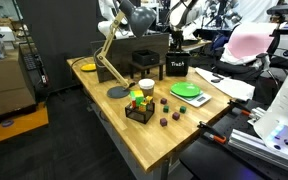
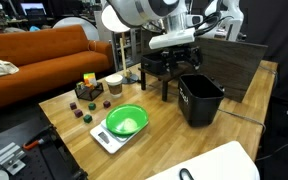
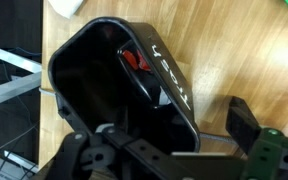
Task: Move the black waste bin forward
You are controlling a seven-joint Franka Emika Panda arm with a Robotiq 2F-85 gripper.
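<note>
The black waste bin (image 3: pixel 114 85) fills most of the wrist view, seen from above with its mouth open and upright on the wooden counter (image 3: pixel 234 50). The hand (image 3: pixel 164 140) hangs over it with its fingers (image 3: pixel 242 118) spread wide and nothing between them. One finger shows beyond the bin's lettered side, and the other side of the hand is over the opposite rim. Whether any finger touches the bin cannot be told from this view. In an exterior view the hand (image 2: pixel 174 42) sits above the bin (image 2: pixel 201 98) with a gap below it. Something small and red (image 3: pixel 134 60) lies inside the bin against the lettered wall.

In an exterior view the bin (image 1: pixel 176 67), with white lettering on its front, stands towards the counter edge farthest from the camera. It is just beside a larger black stand with legs (image 1: pixel 149 48).

Further out towards the middle of the counter, a green plate (image 2: pixel 126 121) rests on a white scale (image 2: pixel 106 138). A paper cup (image 2: pixel 114 84) stands near the stand, and a low wire basket (image 1: pixel 139 108) of colourful pieces sits closer to the near edge. Several small blocks (image 1: pixel 164 112) are scattered around the basket. A desk lamp (image 1: pixel 118 91) has its round base on the counter, and a yellow plate (image 1: pixel 87 67) lies near a far corner.
</note>
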